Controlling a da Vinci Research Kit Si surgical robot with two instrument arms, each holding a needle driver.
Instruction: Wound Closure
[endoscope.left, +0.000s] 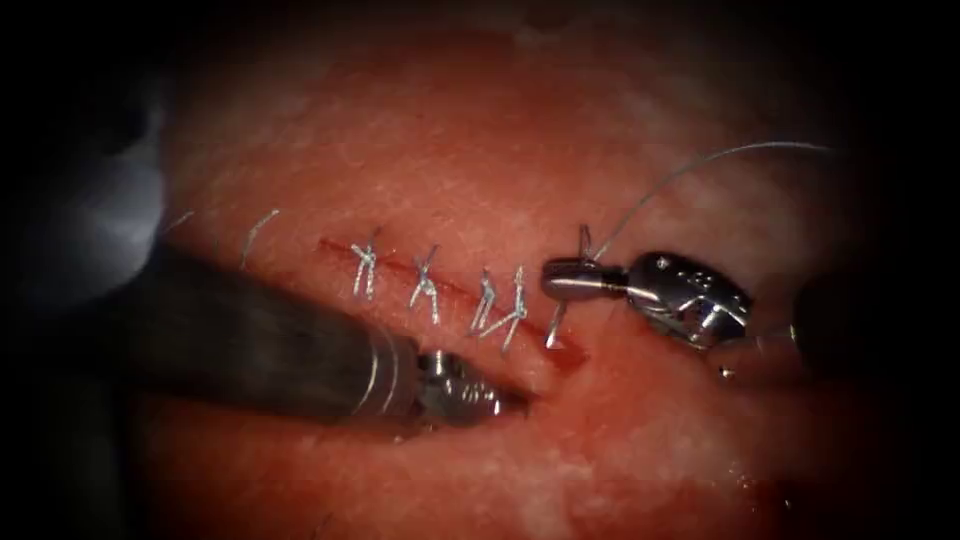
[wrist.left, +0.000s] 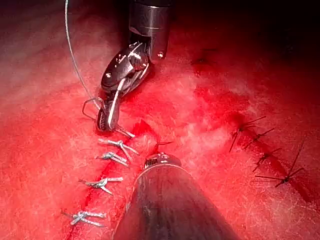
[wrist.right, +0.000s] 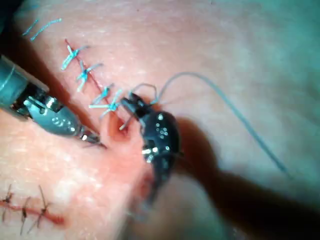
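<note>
Tissue: pork belly (endoscope.left: 520, 130) with a slanting cut (endoscope.left: 400, 272), wet with red fluid (endoscope.left: 570, 357) at its open right end.
Stitches: four tied stitches (endoscope.left: 430, 285) cross the cut, their short cut ends standing up; the same row shows in the left wrist view (wrist.left: 112, 157) and the right wrist view (wrist.right: 90, 75).
Loose ends: two short cut pieces of thread (endoscope.left: 255, 235) lie on the tissue left of the cut.
Right tool: its tip (endoscope.left: 565, 280) sits at the right end of the cut, just past the last stitch; jaws clenched on the curved needle close to the tissue, with the needle's back end sticking out beyond the jaws.
Thread: a long pale strand (endoscope.left: 700, 165) rises from the right tool's tip and arcs up and to the right; the needle's front part runs down from the tip into the cut.
Left tool: its tip (endoscope.left: 500, 400) rests below the cut, near its open right end; jaws together, grasping nothing.
Needle: held in the right tool's jaws.
Other wound: a second stitched line with dark thread (wrist.left: 265, 147) lies well apart on the tissue.
</note>
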